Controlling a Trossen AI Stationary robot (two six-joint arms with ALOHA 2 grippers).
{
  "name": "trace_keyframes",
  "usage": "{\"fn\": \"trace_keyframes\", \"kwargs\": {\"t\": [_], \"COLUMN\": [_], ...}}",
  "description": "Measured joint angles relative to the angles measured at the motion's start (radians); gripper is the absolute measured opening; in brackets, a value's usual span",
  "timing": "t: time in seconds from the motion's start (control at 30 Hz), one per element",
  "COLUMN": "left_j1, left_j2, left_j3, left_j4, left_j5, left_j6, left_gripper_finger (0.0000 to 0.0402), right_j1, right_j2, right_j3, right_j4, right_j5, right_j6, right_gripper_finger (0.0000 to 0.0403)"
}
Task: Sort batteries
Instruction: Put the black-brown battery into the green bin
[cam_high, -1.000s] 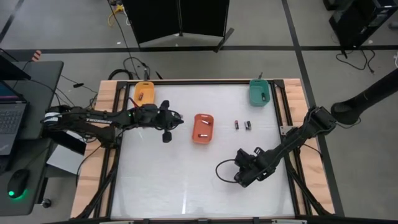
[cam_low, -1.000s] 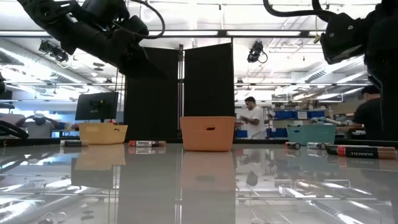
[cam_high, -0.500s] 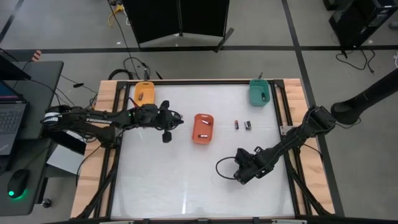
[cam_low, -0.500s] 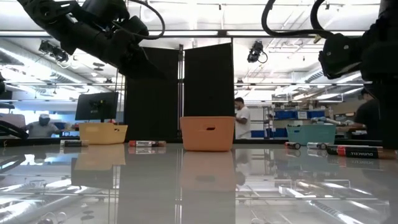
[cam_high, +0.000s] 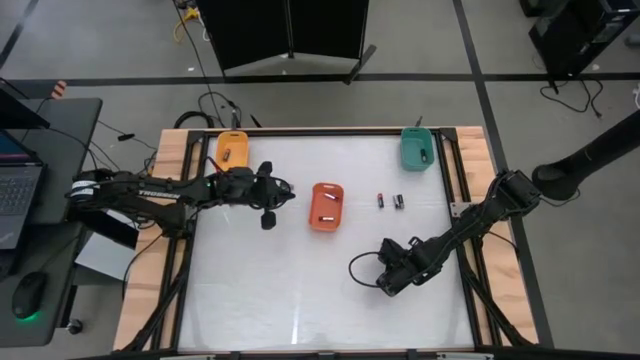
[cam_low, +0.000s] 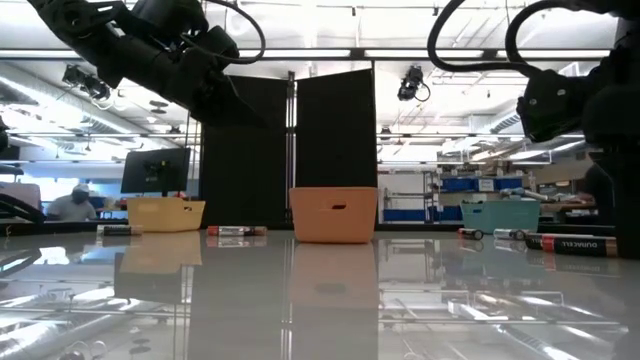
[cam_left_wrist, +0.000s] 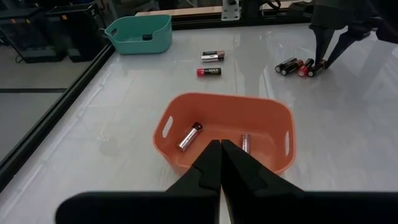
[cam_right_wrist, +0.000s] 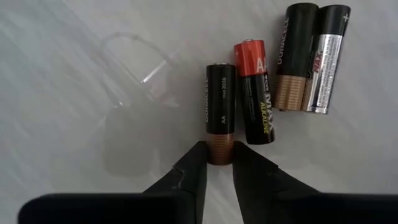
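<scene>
Here the right hand (cam_right_wrist: 219, 163) is down at the tabletop (cam_high: 260, 290), its fingers (cam_right_wrist: 189, 167) pinching the copper end of 1 black battery (cam_right_wrist: 220, 115) that lies flat in a row of 4 batteries (cam_left_wrist: 300, 66). The left hand (cam_left_wrist: 220, 163) is pressed closed and empty, short of the orange tray (cam_left_wrist: 225, 138), which holds 2 cells. 3 more cells (cam_high: 390, 201) lie between that tray and the teal tray (cam_high: 417, 150).

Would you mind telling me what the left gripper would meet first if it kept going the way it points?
Most likely the orange tray: the left gripper, shut, points straight at its near wall.
</scene>
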Motion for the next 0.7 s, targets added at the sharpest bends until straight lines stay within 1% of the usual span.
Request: {"fn": "trace_keyframes", "kwargs": {"t": [0.13, 0.27, 0.43, 0.6, 0.7], "left_j1": [0.000, 0.000, 0.000, 0.000, 0.000], "left_j2": [0.000, 0.000, 0.000, 0.000, 0.000], "left_j3": [0.000, 0.000, 0.000, 0.000, 0.000], "left_j4": [0.002, 0.012, 0.030, 0.034, 0.036], "left_j5": [0.000, 0.000, 0.000, 0.000, 0.000], "left_j6": [-0.005, -0.009, -0.010, -0.011, -0.011], "left_gripper_finger": [0.0014, 0.0014, 0.0014, 0.0014, 0.0014], "right_j1": [0.000, -0.001, 0.000, 0.000, 0.000], "right_j2": [0.000, -0.001, 0.003, 0.003, 0.003], "right_j3": [0.000, 0.006, 0.056, 0.124, 0.185], "right_j4": [-0.002, -0.004, -0.005, -0.021, -0.077], "right_j5": [-0.019, -0.054, -0.105, -0.107, -0.062], "right_j6": [-0.008, -0.017, -0.061, -0.109, -0.149], "right_gripper_finger": [0.0060, 0.0060, 0.0059, 0.0059, 0.0059]}}
